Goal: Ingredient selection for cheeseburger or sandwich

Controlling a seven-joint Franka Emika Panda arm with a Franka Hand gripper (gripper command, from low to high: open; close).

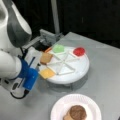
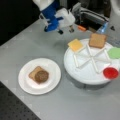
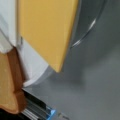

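Cheese square (image 2: 75, 45) lies in the divided tray (image 2: 85, 75) compartment nearest the gripper (image 2: 65, 30), which hovers just off the tray's rim with nothing in it; its jaws stand fully open. Next compartment along holds a bread square (image 2: 97, 40), and farther from the gripper sit the green square (image 2: 114, 52) and red disc (image 2: 110, 72). Well away, on the paper plate (image 2: 25, 82), the patty (image 2: 41, 76) rests on the other bread slice (image 2: 33, 73).

Yellow-orange cheese square (image 2: 75, 45), green square (image 2: 114, 53), red disc (image 2: 110, 72), seemingly dark-brown patty (image 2: 41, 76).
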